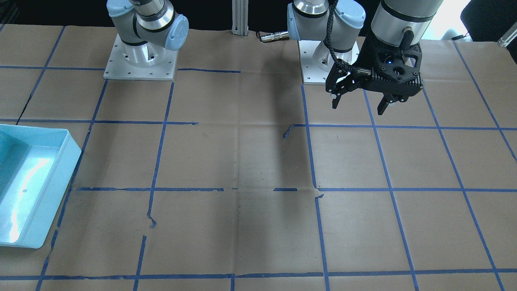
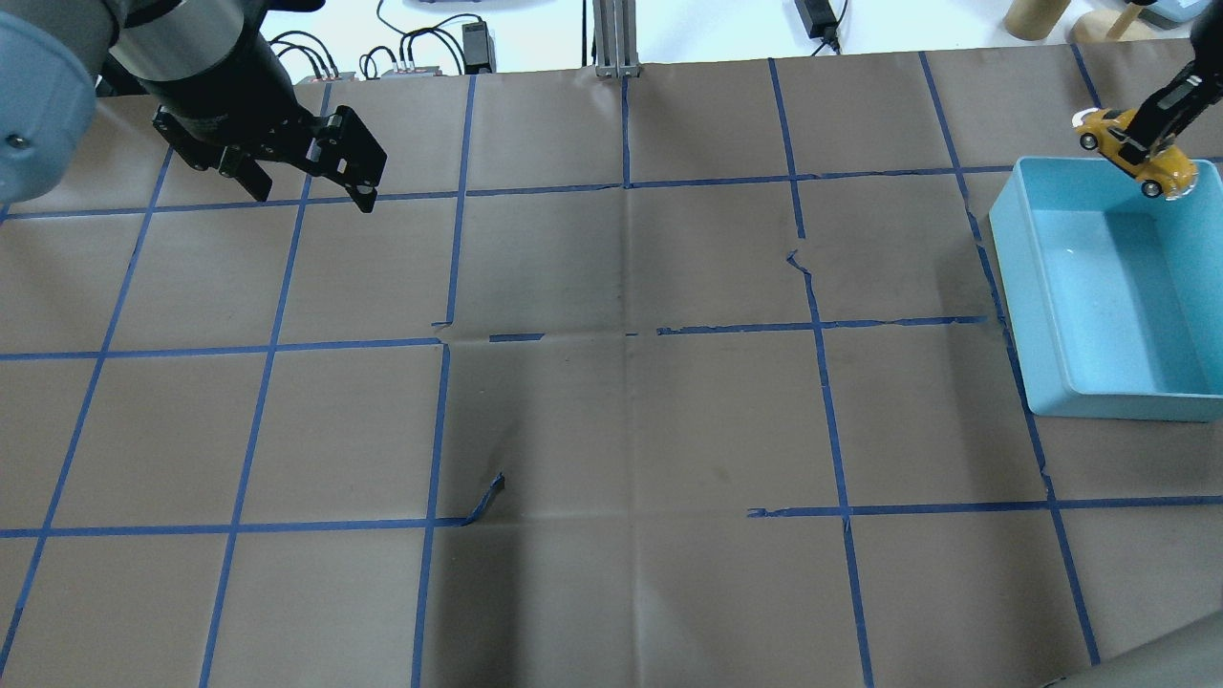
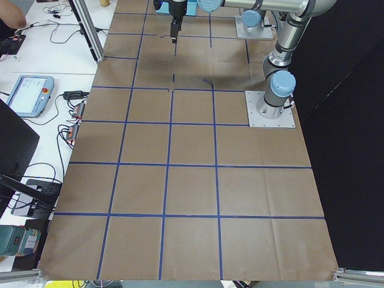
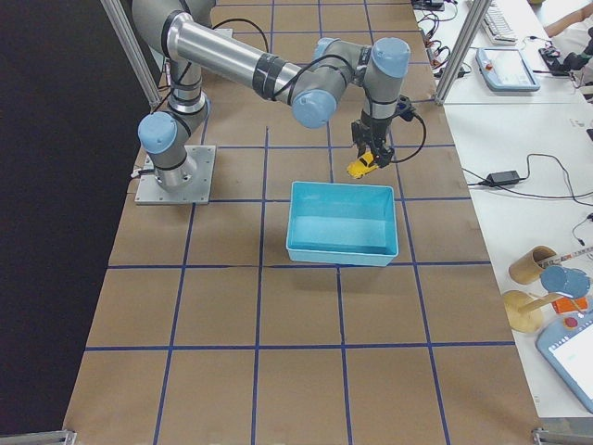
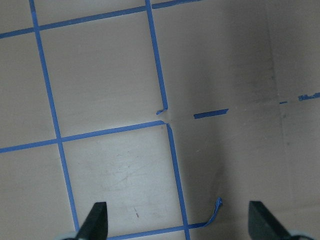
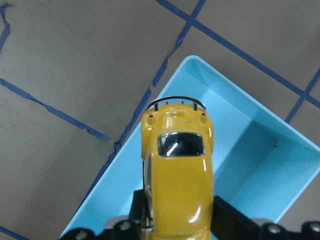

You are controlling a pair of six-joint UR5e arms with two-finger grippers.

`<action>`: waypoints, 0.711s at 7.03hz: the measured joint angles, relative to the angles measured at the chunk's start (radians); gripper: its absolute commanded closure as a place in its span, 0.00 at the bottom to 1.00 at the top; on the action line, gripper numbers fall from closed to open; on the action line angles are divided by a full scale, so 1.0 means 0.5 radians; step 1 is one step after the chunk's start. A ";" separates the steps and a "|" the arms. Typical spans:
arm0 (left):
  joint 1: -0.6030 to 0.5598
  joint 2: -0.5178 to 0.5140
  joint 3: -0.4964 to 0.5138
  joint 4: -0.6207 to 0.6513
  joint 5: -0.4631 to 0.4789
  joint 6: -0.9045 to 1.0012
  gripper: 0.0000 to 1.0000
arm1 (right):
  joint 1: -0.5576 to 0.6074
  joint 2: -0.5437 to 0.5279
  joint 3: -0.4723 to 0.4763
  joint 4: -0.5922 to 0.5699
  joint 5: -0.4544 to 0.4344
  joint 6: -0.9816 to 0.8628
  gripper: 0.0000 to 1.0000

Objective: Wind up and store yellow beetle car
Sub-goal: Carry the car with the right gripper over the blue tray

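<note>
Gripping glossy yellow beetle car (image 6: 177,185), right tool (image 6: 180,212) over blue bin (image 4: 341,255), left tool (image 1: 358,106) wide

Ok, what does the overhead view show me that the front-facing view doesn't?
Only the overhead view shows the yellow beetle car, clamped in the right end effector and held off the table at the blue bin's far edge. Only the front-facing view shows the right arm's base and the left arm's base. Both show the left end effector, open and holding nothing above the taped brown table, and the blue bin, which the front-facing view cuts off.
</note>
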 measured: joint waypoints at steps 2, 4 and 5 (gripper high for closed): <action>0.000 0.007 -0.009 0.000 0.001 0.000 0.00 | -0.053 -0.002 -0.022 0.002 -0.020 0.247 0.77; 0.000 0.012 -0.020 0.002 0.004 0.000 0.00 | -0.064 0.001 -0.020 0.006 -0.043 0.679 0.78; 0.000 0.014 -0.026 0.003 0.005 0.000 0.00 | -0.068 0.008 -0.003 0.024 -0.055 0.915 0.79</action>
